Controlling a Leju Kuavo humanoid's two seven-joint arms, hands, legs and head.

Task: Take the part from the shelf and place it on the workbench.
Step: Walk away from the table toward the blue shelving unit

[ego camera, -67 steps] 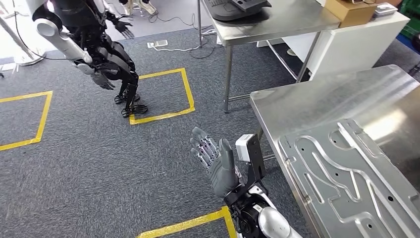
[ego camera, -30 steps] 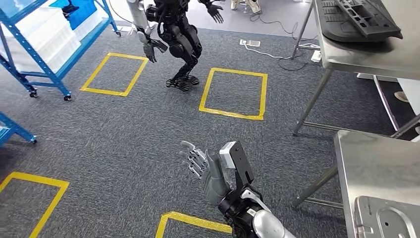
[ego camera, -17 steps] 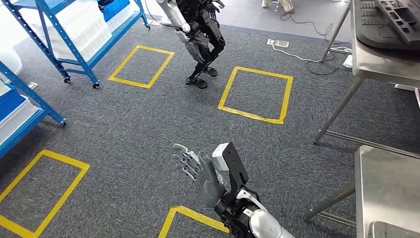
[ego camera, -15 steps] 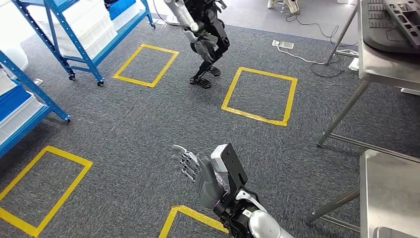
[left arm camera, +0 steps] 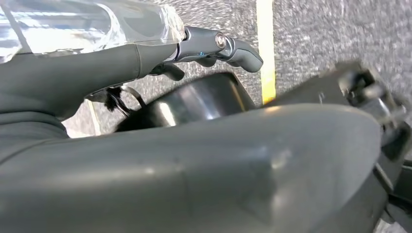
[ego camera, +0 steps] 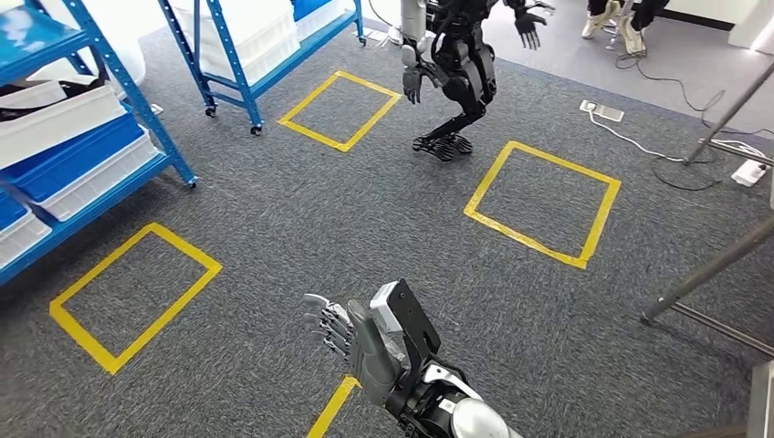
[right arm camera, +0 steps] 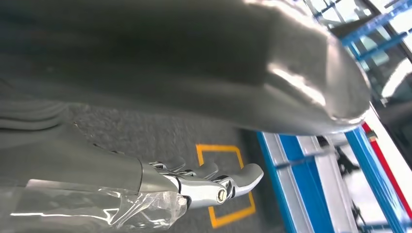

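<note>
– Fingers (ego camera: 321,318) on the right hand (ego camera: 365,351): spread, straight, pointing toward upper left of the head view. Nothing in them. Hand raised low centre of frame, palm side facing left.

– Same from the wrist?

– Right wrist view agrees: silver fingers (right arm camera: 209,187) stretched out side by side over grey carpet (right arm camera: 145,136), bare. A yellow tape square (right arm camera: 228,213) and a blue shelf (right arm camera: 311,165) lie beyond them.

– Left hand?

– Left hand (left arm camera: 145,145) seen close up in its wrist view. Thick grey thumb covers most of the frame; one dark finger (left arm camera: 218,46) reaches out along the top edge, tip bent. Cannot tell how far apart the fingers are, or whether anything is held.

– The part?

– Not made out for certain. Blue shelf (ego camera: 109,119) stands at upper left of the head view, carrying white and blue bins. One white bin (ego camera: 55,109) holds something dark, too small to identify. A second blue shelf (ego camera: 246,55) at top, left of centre, also with white bins.

– Tabletop?

– Just a slanted metal leg (ego camera: 712,269) at the right edge and a pale corner (ego camera: 762,401) at lower right.

– Anything else?

– Dark humanoid robot (ego camera: 456,73) at top centre, knees bent, between two yellow squares. Person's feet (ego camera: 621,23) at upper right.
</note>
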